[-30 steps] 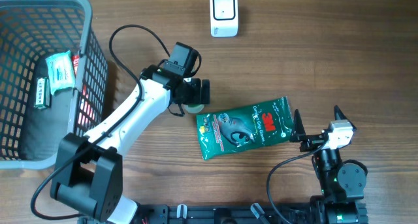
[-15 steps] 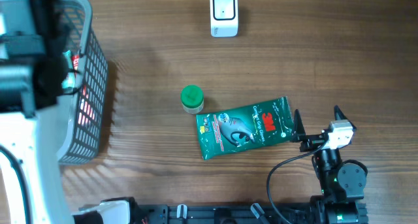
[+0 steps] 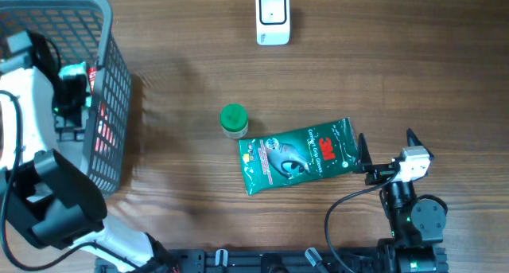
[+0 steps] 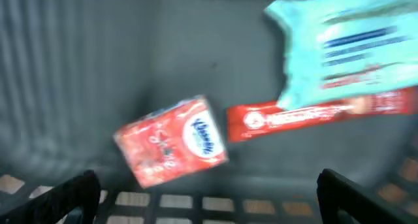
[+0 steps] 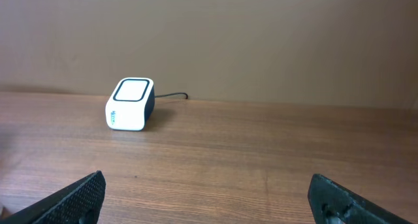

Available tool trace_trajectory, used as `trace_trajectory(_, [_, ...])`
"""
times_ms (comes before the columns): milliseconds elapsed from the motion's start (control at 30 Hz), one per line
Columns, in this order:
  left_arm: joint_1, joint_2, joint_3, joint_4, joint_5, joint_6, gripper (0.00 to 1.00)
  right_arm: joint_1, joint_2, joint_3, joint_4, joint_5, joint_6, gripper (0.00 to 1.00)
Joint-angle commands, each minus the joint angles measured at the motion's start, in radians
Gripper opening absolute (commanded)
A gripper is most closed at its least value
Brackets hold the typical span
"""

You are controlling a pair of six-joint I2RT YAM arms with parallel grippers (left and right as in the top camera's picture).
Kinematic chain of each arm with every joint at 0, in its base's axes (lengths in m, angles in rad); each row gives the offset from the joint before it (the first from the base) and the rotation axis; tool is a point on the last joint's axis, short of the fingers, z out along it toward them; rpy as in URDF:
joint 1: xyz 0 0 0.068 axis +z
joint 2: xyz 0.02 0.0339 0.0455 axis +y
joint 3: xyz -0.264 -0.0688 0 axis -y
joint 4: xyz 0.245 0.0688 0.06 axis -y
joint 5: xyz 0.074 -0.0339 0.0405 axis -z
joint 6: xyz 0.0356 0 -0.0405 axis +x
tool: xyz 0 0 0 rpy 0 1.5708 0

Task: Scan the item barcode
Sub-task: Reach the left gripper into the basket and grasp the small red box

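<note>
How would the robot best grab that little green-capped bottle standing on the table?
Probably from straight above, pinching the green-capped bottle across its round cap. It stands upright with the cap facing up, so the top is the easiest way in. The green 3M pouch lies close beside it, so the pinch should stay off that side.

1. Pale turquoise plastic packet (image 4: 346,48) is cut off by the top and right edges; its print is blurred beyond reading.
2. Lettering on the flat red wrapper (image 4: 313,116) and red tissue pack (image 4: 171,140) is smeared.
3. Grey mesh plastic basket (image 3: 119,106) is cropped at the left edge; its contents are largely covered by the white left arm (image 3: 20,98).
</note>
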Motion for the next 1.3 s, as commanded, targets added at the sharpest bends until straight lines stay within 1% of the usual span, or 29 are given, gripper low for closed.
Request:
trace_trajectory(0, [-0.004,0.01,-0.135,0.1,0.032,-0.014,1.0,0.0,-0.006,-0.002,0.002,-0.008,-0.012,1.0])
trace_trajectory(133, [-0.006,0.01,-0.256,0.222,0.093,-0.014,1.0,0.0,-0.006,-0.002,0.002,-0.008,-0.012,1.0])
trace_trajectory(300, [-0.006,0.01,-0.342,0.286,0.099,-0.014,1.0,0.0,-0.006,-0.002,0.002,-0.008,-0.012,1.0])
trace_trajectory(333, [-0.006,0.01,-0.357,0.295,0.099,-0.014,0.97,0.0,-0.006,-0.002,0.002,-0.008,-0.012,1.0])
trace_trajectory(367, [-0.006,0.01,-0.364,0.297,0.099,-0.014,0.79,0.0,-0.006,-0.002,0.002,-0.008,-0.012,1.0])
trace_trajectory(400, [-0.006,0.01,-0.365,0.296,0.099,-0.014,0.7,0.0,-0.006,-0.002,0.002,-0.008,-0.012,1.0])
trace_trajectory(467, [-0.005,0.01,-0.365,0.297,0.099,-0.014,0.63,0.0,-0.006,-0.002,0.002,-0.008,-0.012,1.0])
trace_trajectory(500, [-0.005,0.01,-0.365,0.297,0.098,-0.014,0.63,0.0,-0.006,-0.002,0.002,-0.008,-0.012,1.0])
trace_trajectory(533, [-0.005,0.01,-0.365,0.297,0.095,-0.014,0.6,0.0,-0.006,-0.002,0.002,-0.008,-0.012,1.0])
trace_trajectory(600, [-0.005,-0.002,-0.36,0.304,0.095,0.002,0.51,0.0,-0.006,-0.002,0.002,-0.009,-0.012,1.0])
trace_trajectory(633, [-0.005,-0.015,-0.345,0.304,0.095,0.028,0.41,0.0,-0.006,-0.002,0.002,-0.009,-0.012,1.0])
trace_trajectory(667, [-0.005,-0.025,-0.334,0.304,0.095,0.047,0.35,0.0,-0.006,-0.002,0.002,-0.008,-0.012,1.0])
trace_trajectory(700, [-0.005,-0.046,-0.312,0.301,0.095,0.079,0.34,0.0,-0.006,-0.002,0.002,-0.008,-0.012,1.0])
trace_trajectory(767, [-0.005,-0.087,-0.28,0.296,0.095,0.118,0.35,0.0,-0.006,-0.002,0.002,-0.008,-0.012,1.0])
trace_trajectory(833, [-0.005,-0.167,-0.235,0.289,0.094,0.153,0.41,0.0,-0.006,-0.002,0.002,-0.008,-0.012,1.0])
trace_trajectory(900, [-0.004,-0.236,-0.198,0.275,0.087,0.176,0.44,0.0,-0.006,-0.002,0.002,-0.009,-0.012,1.0])
trace_trajectory(1000, [-0.003,-0.363,-0.134,0.234,0.084,0.176,0.45,0.0,-0.006,-0.002,0.002,-0.008,-0.012,1.0])
trace_trajectory(1067, [-0.003,-0.461,-0.123,0.231,0.077,0.179,0.46,0.0,-0.006,-0.002,0.002,-0.008,-0.012,1.0])
trace_trajectory(1133, [-0.004,-0.511,-0.123,0.223,0.055,0.179,0.6,0.0,-0.006,-0.002,0.002,-0.008,-0.012,1.0])
trace_trajectory(1167, [-0.004,-0.516,-0.123,0.208,0.045,0.179,0.75,0.0,-0.006,-0.002,0.002,-0.008,-0.012,1.0])
trace_trajectory(1200, [-0.004,-0.508,-0.124,0.183,0.041,0.179,0.93,0.0,-0.006,-0.002,0.002,-0.008,-0.012,1.0])
trace_trajectory(1233, [-0.003,-0.496,-0.124,0.167,0.037,0.178,1.0,0.0,-0.006,-0.002,0.002,-0.008,-0.012,1.0])
trace_trajectory(1267, [-0.004,-0.469,-0.124,0.15,0.035,0.176,1.0,0.0,-0.006,-0.002,0.002,-0.008,-0.012,1.0])
